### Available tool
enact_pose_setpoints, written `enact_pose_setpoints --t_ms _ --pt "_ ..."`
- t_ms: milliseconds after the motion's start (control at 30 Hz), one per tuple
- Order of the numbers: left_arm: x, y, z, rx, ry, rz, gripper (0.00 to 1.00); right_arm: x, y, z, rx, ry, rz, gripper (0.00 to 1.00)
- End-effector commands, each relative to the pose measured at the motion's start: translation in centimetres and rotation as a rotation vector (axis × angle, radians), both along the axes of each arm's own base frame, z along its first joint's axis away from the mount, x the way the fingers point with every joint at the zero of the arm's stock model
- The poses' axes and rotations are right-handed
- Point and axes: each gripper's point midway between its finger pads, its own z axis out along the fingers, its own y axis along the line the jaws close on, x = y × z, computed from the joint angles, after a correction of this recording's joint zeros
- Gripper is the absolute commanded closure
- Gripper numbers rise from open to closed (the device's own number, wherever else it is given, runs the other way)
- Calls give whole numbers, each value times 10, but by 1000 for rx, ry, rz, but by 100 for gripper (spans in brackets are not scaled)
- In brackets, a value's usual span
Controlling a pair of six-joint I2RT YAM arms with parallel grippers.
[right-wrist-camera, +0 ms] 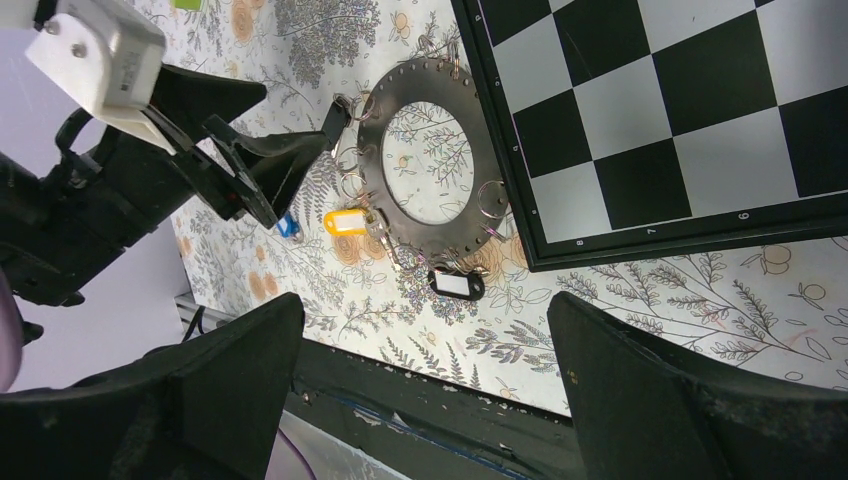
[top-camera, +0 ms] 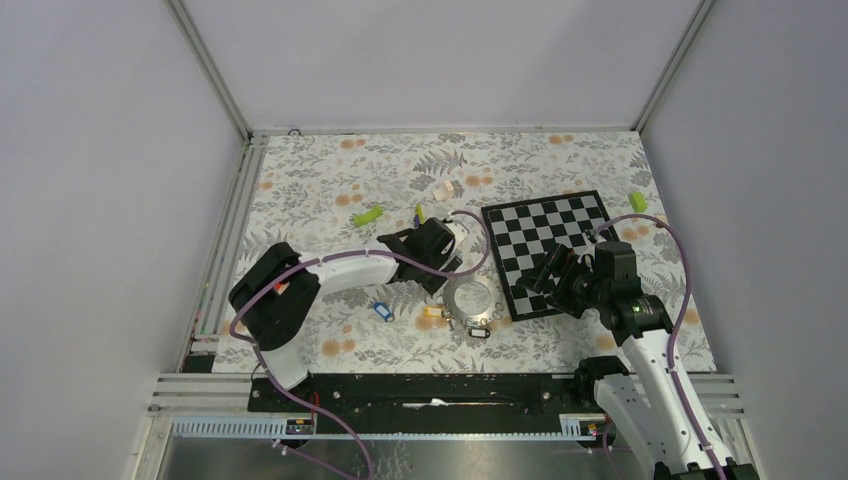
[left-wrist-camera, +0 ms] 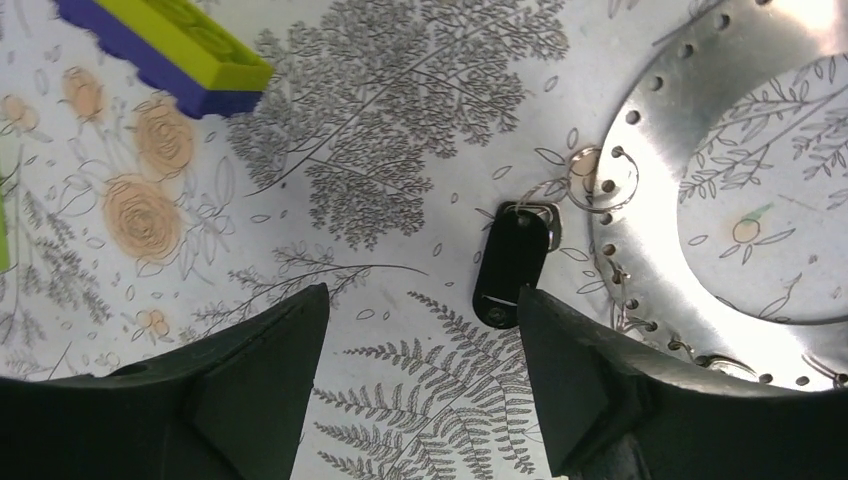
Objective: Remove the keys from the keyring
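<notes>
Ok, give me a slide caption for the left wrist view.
Open left gripper poised over the black-tagged key attached to the perforated keyring, lime-and-purple block nearby.

You have the chessboard [right-wrist-camera: 700, 120] just beside the keyring [right-wrist-camera: 371, 160] on its right; the left end effector [left-wrist-camera: 422, 300] crowds its left; bare counter [right-wrist-camera: 700, 300] lies open past the keys [right-wrist-camera: 455, 285].
</notes>
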Motion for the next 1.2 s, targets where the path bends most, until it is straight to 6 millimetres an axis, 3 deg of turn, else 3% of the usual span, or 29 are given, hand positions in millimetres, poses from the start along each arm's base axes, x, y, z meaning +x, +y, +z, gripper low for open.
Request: enact_pose_setpoints --t_ms 0,200,600,867,1167 --pt "12 -29 16 -73 -35 -101 24 -1 3 4 17 -10 16 0" --pt "11 -37 11 -84 -17 -146 25 -2 4 4 23 -9 19 0" --pt "-3 -35 -36 -23 98 -187 37 -2 3 3 17 -8 13 0" --pt "-11 -30 -46 15 165 -189 60 -1 2 2 13 -4 13 0" --pt "-12 -17 -33 52 154 -165 87 -2 2 2 12 -5 9 0"
